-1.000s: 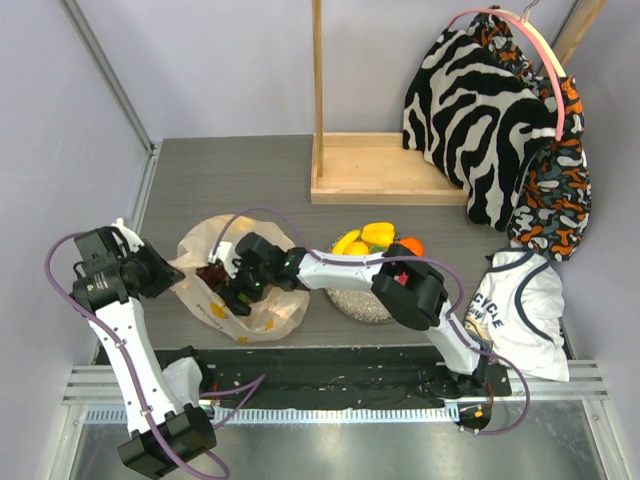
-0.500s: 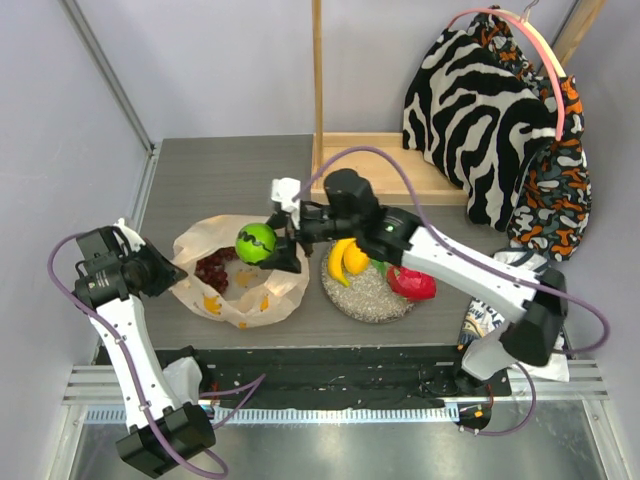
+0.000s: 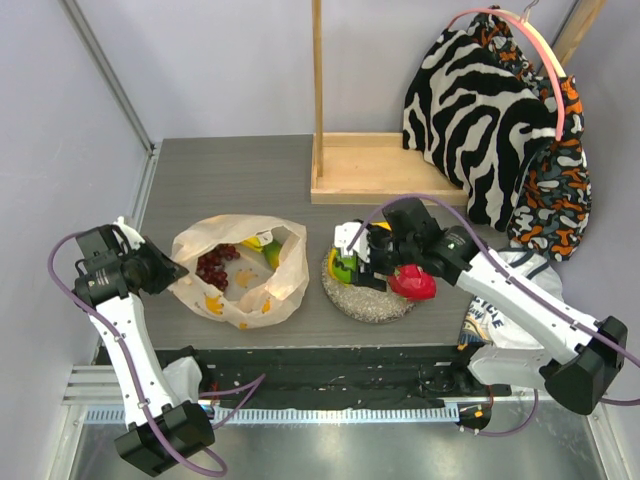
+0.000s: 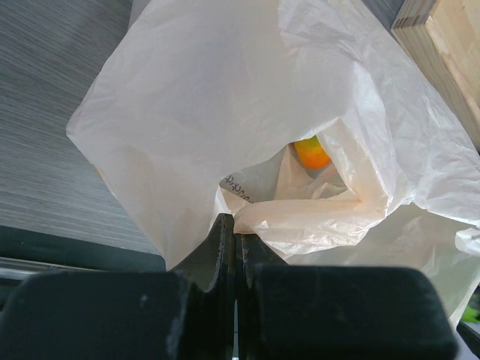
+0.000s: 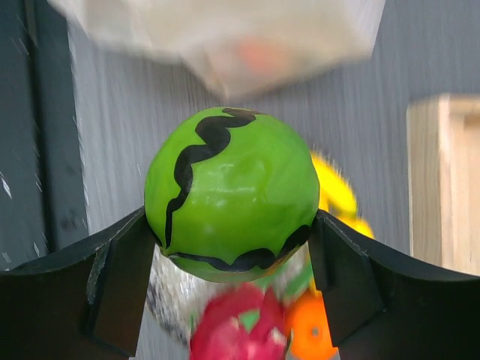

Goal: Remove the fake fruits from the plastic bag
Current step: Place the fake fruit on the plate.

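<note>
Right gripper: clenched on green watermelon, one finger on each side, held over the left edge of the plate.
Plate: red fruit lies on it; yellow and orange pieces are partly hidden by the arm.
Left gripper: pinched tight on a fold of the bag at its left rim.
Bag: on table, mouth open; grapes inside, plus a yellow piece at the far side, possibly a banana, unclear.

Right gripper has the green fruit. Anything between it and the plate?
No obstacle visible. The right gripper holds the green fruit over the plate; the red fruit and orange already on the plate sit close below.
</note>
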Tool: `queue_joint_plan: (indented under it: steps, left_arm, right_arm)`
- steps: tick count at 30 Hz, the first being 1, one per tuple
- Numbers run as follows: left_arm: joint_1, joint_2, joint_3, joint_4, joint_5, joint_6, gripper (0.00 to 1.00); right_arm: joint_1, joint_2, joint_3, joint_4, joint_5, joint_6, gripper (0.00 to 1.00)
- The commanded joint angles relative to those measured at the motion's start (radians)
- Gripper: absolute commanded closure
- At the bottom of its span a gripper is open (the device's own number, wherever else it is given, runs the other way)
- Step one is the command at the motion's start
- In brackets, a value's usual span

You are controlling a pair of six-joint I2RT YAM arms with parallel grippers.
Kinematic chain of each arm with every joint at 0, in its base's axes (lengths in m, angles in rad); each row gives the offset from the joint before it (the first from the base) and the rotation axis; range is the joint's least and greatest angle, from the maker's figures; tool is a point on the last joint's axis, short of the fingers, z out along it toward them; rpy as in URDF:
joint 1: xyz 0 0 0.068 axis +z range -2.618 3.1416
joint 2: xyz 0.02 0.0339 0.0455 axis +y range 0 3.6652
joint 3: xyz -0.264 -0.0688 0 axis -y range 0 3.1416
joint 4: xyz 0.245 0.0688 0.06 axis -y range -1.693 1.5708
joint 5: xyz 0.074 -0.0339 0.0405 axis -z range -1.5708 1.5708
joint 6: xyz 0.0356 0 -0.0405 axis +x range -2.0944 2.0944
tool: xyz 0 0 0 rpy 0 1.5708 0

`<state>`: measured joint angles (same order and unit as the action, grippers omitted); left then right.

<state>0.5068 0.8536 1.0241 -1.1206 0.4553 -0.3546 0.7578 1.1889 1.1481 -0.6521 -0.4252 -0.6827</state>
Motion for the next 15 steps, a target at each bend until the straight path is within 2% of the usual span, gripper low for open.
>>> queue_joint_plan:
  steps: [1,7,15]
  left_arm:
    - [0.009,-0.004,-0.002,0.033,0.037,-0.01,1.0]
    - [0.009,-0.004,0.001,0.03,0.039,-0.011,1.0]
    - [0.009,-0.014,0.001,0.015,0.031,-0.001,1.0]
  right_arm:
    - [-0.029,-0.026,-0.085,-0.159,0.169,-0.224,0.44]
    - [-0.038,0.027,-0.16,-0.149,0.261,-0.252,0.45]
    - [-0.038,0.104,-0.218,-0.018,0.368,-0.255,0.43]
